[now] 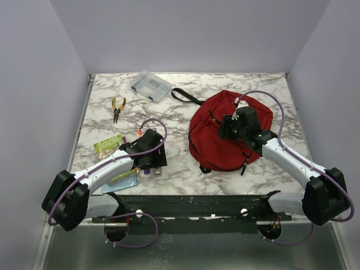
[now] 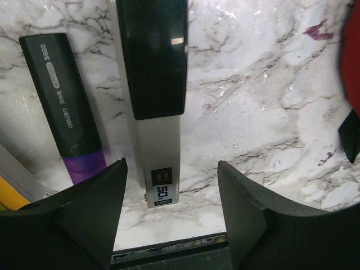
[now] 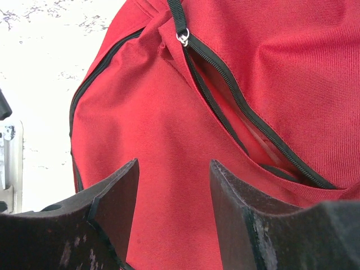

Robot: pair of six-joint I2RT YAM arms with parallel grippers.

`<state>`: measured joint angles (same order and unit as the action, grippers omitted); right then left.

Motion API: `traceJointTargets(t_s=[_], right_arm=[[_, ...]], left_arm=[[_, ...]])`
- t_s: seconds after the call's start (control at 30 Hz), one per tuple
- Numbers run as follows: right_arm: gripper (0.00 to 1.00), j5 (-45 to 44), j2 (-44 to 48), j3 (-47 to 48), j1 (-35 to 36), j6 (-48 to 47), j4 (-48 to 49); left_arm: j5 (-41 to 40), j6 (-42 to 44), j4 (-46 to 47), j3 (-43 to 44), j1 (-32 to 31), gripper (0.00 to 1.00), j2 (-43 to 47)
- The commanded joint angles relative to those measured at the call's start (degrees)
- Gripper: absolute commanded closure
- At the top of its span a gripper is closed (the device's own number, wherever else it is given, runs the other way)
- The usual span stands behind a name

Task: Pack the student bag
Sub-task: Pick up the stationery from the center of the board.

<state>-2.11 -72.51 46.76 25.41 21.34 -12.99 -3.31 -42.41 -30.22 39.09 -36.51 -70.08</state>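
Note:
The student bag [image 1: 222, 143] is a dark red backpack lying flat at the right centre of the marble table. Its black zip [image 3: 225, 90] stands partly open in the right wrist view. My right gripper [image 1: 225, 128] hovers over the bag, open and empty, its jaws [image 3: 174, 191] apart just above the red fabric [image 3: 146, 129]. My left gripper [image 1: 151, 160] is open and empty near the table's front edge. Between its jaws [image 2: 171, 191] lies the end of a black and silver stapler [image 2: 157, 84]. A black marker with a purple end [image 2: 64, 101] lies beside the stapler.
Yellow-handled pliers [image 1: 117, 107] and a clear plastic box [image 1: 150, 86] lie at the back left. A green packet [image 1: 108, 144] and a blue flat item [image 1: 121, 183] lie by the left arm. The bag's black strap [image 1: 185, 95] trails toward the box.

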Motion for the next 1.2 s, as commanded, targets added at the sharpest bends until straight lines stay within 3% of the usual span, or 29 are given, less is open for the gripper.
traceJointTargets(t_s=[0.0, 0.3, 0.43, 0.5, 0.7, 0.87, 0.97, 1.17], right_arm=[[0.44, 1.76, 1.52, -0.75, 0.08, -0.33, 1.08], [0.44, 1.14, 1.56, 0.64, 0.08, -0.24, -0.18], [0.44, 1.25, 1.61, 0.76, 0.08, -0.21, -0.57], [0.44, 2.64, 1.17, 0.91, 0.08, 0.07, -1.02], [0.42, 20.02, 0.5, 0.01, 0.08, 9.97, 2.03], [0.41, 35.12, 0.64, -7.15, 0.08, 25.31, 19.5], [0.41, 32.23, -0.77, -5.41, 0.08, 22.29, 15.56], [0.41, 4.04, -0.67, 4.21, -0.03, 7.25, -4.2]], left_arm=[[-2.05, -0.61, 0.28, -2.55, -0.39, 0.36, -0.15], [0.82, -0.75, 3.25, -3.4, -1.08, 0.6, -4.47], [1.32, 0.19, 3.63, -3.7, -1.15, 0.77, -3.9], [2.21, 0.62, 3.66, -3.61, -1.1, 0.81, -2.51], [7.59, 1.67, 5.9, -3.93, -1.13, 0.94, 3.81], [11.86, 3.4, 11.06, -5.32, -1.03, 1.0, 10.47], [14.25, 4.32, 13.49, -5.58, -1.03, 1.0, 13.15], [22.6, 4.49, 15.48, -3.58, -1.0, 1.0, 14.68]])
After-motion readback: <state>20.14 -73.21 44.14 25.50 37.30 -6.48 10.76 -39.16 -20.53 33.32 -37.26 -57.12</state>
